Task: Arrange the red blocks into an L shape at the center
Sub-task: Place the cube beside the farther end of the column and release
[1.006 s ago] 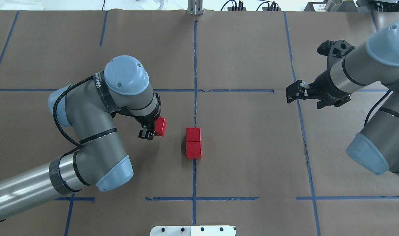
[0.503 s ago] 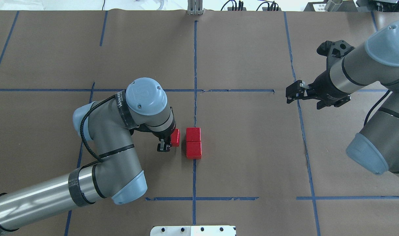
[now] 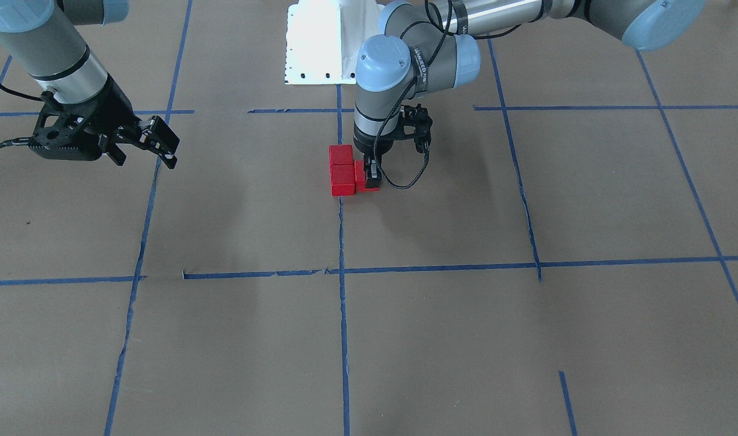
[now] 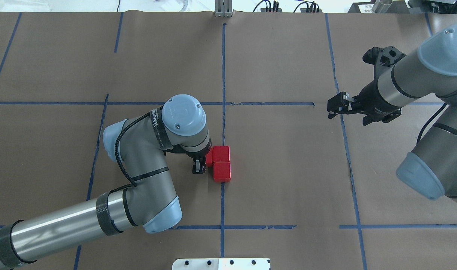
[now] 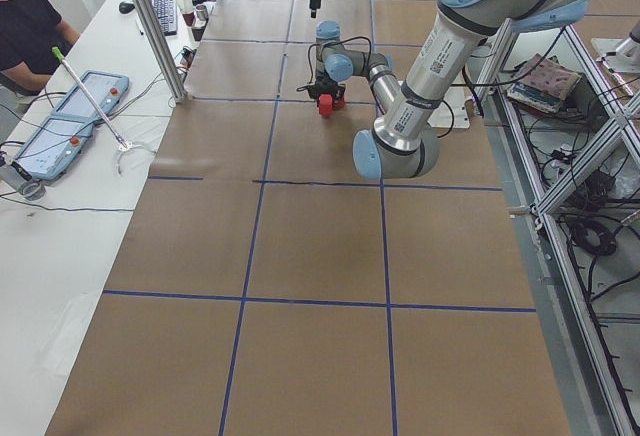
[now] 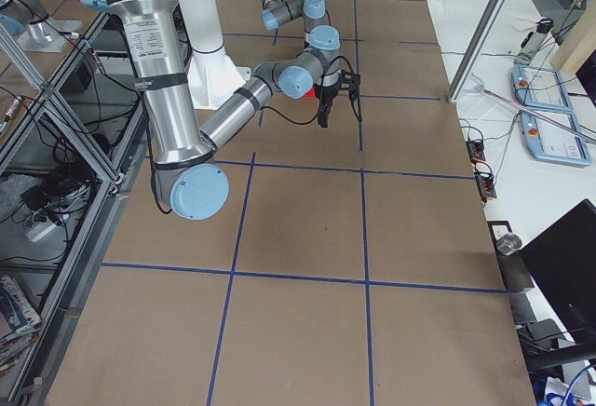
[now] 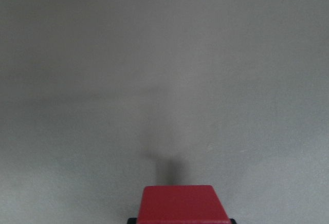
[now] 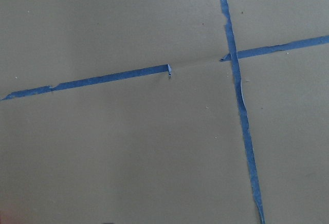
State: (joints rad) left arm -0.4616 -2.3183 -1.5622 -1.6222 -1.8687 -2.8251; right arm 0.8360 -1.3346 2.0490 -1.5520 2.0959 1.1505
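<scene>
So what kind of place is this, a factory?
Most likely a robotics research lab: a left arm and right arm reach over a paper-covered table gridded with blue tape, with small red blocks, and a person is beside control tablets.

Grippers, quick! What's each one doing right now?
Left gripper: shut on a red block.
Right gripper: open, holding nothing.

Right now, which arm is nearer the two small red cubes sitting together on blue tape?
Left. Left fingers hold a third small red cube beside that pair; right fingers hover far off.
</scene>
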